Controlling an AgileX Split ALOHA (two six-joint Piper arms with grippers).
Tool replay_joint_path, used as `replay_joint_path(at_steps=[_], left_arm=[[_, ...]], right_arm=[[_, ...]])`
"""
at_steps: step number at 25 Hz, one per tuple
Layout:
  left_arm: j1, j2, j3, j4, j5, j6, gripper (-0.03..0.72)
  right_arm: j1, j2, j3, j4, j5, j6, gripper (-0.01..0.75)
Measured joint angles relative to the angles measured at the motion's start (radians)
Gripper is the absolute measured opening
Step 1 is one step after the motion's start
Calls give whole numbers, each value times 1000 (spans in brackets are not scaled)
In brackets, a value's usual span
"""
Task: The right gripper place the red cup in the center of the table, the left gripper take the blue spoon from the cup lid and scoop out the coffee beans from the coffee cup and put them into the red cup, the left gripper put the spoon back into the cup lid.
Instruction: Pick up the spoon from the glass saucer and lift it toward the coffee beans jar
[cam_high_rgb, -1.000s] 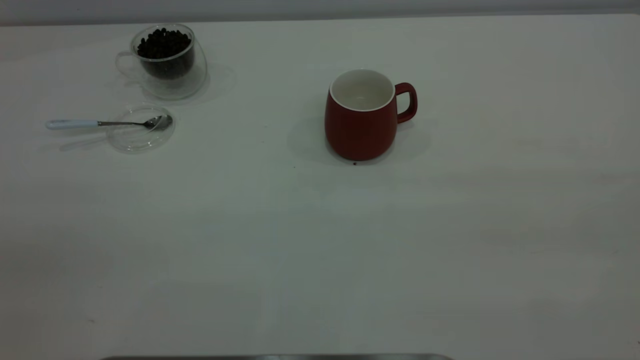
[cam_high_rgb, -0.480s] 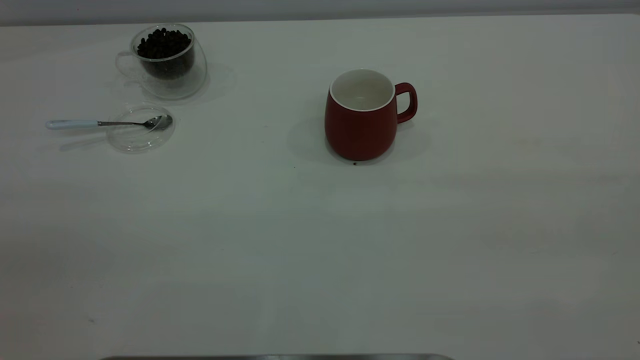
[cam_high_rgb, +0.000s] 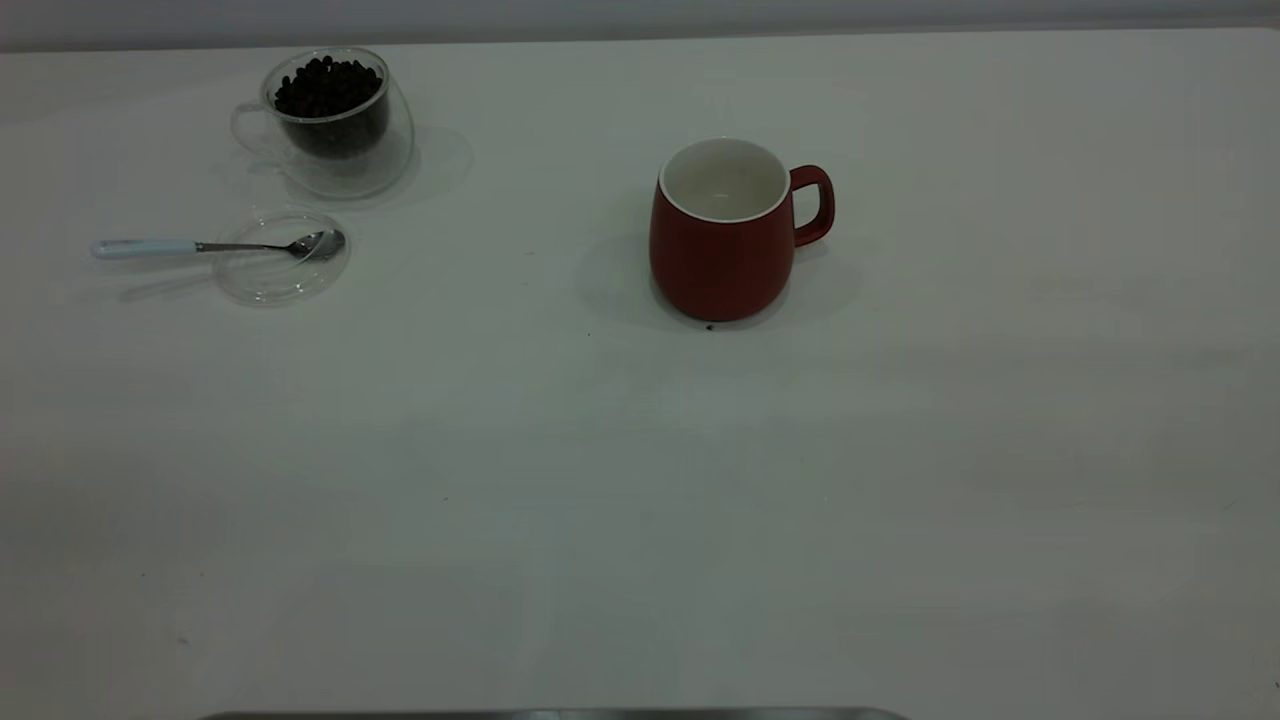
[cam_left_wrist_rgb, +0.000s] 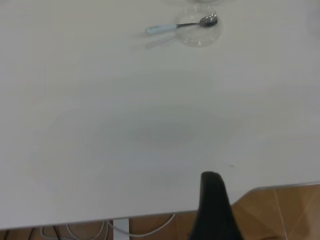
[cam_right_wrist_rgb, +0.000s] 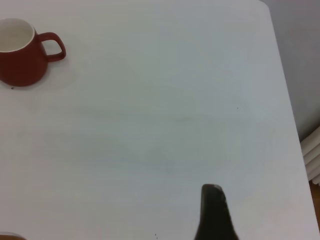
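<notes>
Neither gripper appears in the exterior view; each wrist view shows one dark finger (cam_left_wrist_rgb: 214, 205) (cam_right_wrist_rgb: 215, 212) over the white table (cam_high_rgb: 640, 500), grip undeterminable. Red cup (cam_high_rgb: 724, 230) stands mid-table; far left, spoon (cam_high_rgb: 215, 246) rests across glass lid (cam_high_rgb: 282, 270), beside bean-filled glass cup (cam_high_rgb: 335, 120).

A white surface (cam_high_rgb: 640, 500) fills the exterior view, with a grey wall (cam_high_rgb: 640, 15) behind it. Past its edge, wood-toned flooring (cam_left_wrist_rgb: 280, 210) and pale cables (cam_left_wrist_rgb: 125, 231) show below.
</notes>
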Motion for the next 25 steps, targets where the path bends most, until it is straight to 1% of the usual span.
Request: replay_joint_path(at_steps=[7,9,11,13,18,22,25], left_arm=[[0,7,-3,0,-3,-17,595],[0,36,-22,0,-35,-65,595],[0,91,-60,0,-89,-124,595],[0,179,-100,0,-141,-157,595],[0,482,-189,-41,-220,-173,595],[0,732,-267,-98,-282,-142,595],[0,914,-342,-153,-308,-103,595]], right_arm=[[0,0,0,0,0,0,546],[0,0,0,0,0,0,546],[0,0,0,0,0,0,546],[0,0,0,0,0,0,546],[0,0,0,0,0,0,546],[0,0,0,0,0,0,546],[0,0,0,0,0,0,546]])
